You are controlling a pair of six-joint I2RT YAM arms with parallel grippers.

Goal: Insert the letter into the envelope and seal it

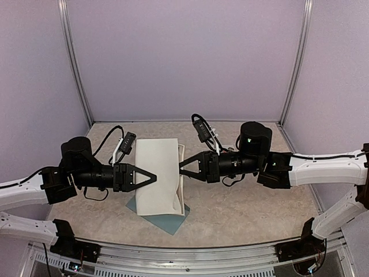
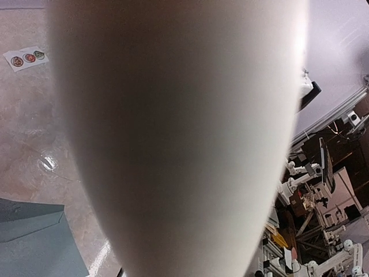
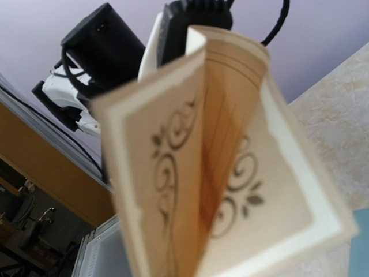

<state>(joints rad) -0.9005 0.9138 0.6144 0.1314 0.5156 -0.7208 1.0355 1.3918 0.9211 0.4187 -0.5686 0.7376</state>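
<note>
Robotics lab: beige mottled tabletop (image 1: 242,202) boxed in by plain lilac panel walls (image 1: 184,57) on silver aluminium frame posts (image 1: 78,69) at its far corners. Beyond its edge, cluttered workbenches (image 2: 323,190) with small white robot arms (image 2: 300,173), cables and dark equipment.

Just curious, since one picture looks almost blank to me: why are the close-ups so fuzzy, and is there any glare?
Left wrist view: the letter sits right at the lens, a pale unfocused blur, and the table beside it shows a bright glare spot. Right wrist view: the letter's print is soft too, also too close. Top view: even light, sharp throughout.
</note>
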